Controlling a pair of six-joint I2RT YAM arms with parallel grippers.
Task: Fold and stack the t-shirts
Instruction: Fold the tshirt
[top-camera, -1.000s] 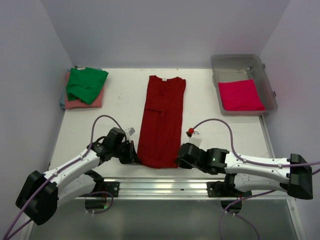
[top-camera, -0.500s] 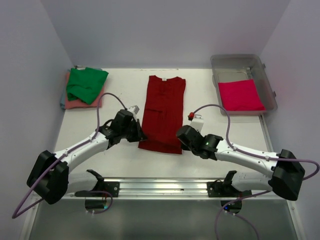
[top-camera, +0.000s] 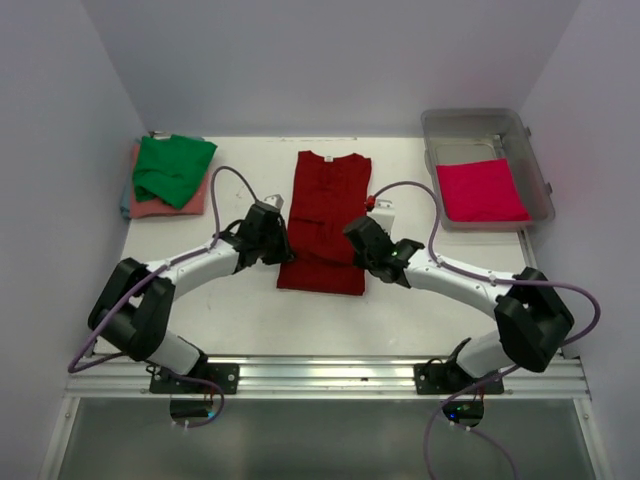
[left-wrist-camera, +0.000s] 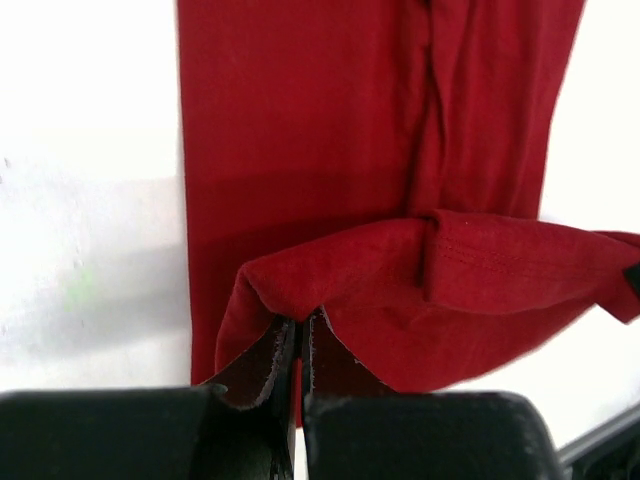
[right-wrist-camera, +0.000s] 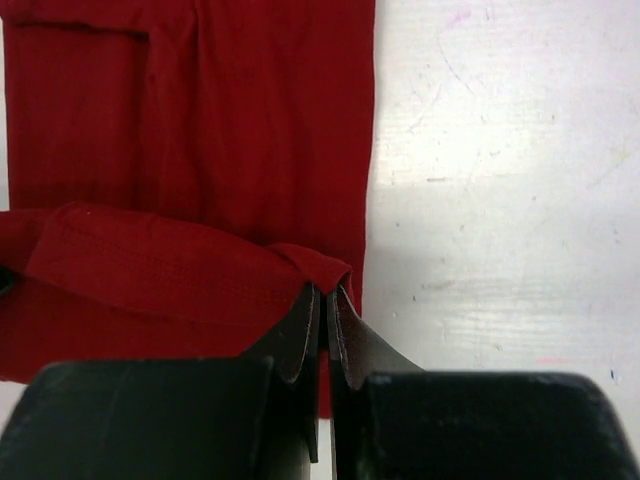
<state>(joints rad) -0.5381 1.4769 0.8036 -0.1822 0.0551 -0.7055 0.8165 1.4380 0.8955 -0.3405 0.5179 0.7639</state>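
At centre in the top view we see the large dark red cloth t-shirt (top-camera: 325, 215) folded into a long narrow strip, its collar at twelve o'clock and its six o'clock hem lifted and doubled back over the body. At ten o'clock, a crumpled green t-shirt (top-camera: 172, 168) lies atop a folded salmon pink t-shirt (top-camera: 170, 205). At two o'clock, a folded bright pinkish-red t-shirt (top-camera: 482, 190) lies flat in a clear plastic tub (top-camera: 475, 113).
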